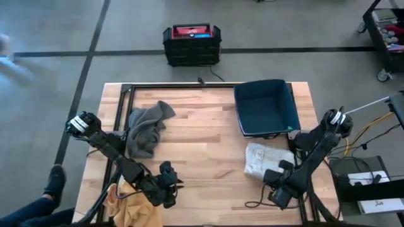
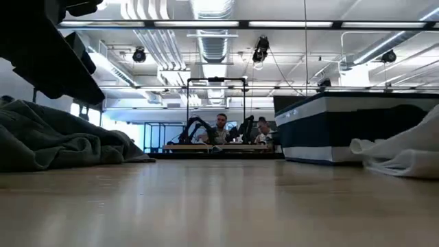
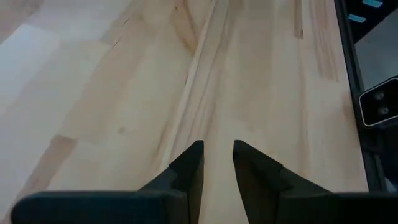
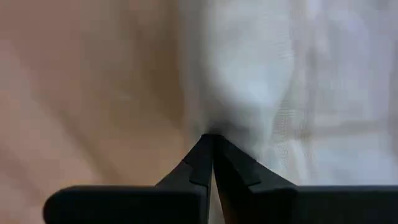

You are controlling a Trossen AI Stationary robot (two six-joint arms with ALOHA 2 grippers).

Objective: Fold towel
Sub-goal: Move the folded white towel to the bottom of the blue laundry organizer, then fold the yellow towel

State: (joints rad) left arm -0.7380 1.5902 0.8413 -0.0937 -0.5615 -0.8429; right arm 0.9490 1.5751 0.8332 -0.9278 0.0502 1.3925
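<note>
A crumpled white towel (image 1: pixel 266 157) lies on the wooden table, right of centre; the low view shows it at the right (image 2: pixel 405 154). My right gripper (image 1: pixel 270 173) is at its near edge, shut on the cloth (image 4: pixel 211 138). A crumpled grey towel (image 1: pixel 148 129) lies at the far left, also in the low view (image 2: pixel 55 140). My left gripper (image 1: pixel 179 183) hovers near the front edge over bare wood, its fingers a little open with nothing between them (image 3: pixel 217 149). My right gripper pinches the white towel's near edge (image 4: pixel 217 121) between its two fingertips, coming at it from the table's near side at a low slant. One layer or several, I cannot tell. The rest of the towel lies crumpled on the table.
A dark blue bin (image 1: pixel 266 107) stands at the far right, just behind the white towel. A tan cloth (image 1: pixel 126 202) hangs at the near left corner under my left arm. Bare wood lies between the two towels (image 1: pixel 208 151). People sit in the room beyond (image 2: pixel 221 127).
</note>
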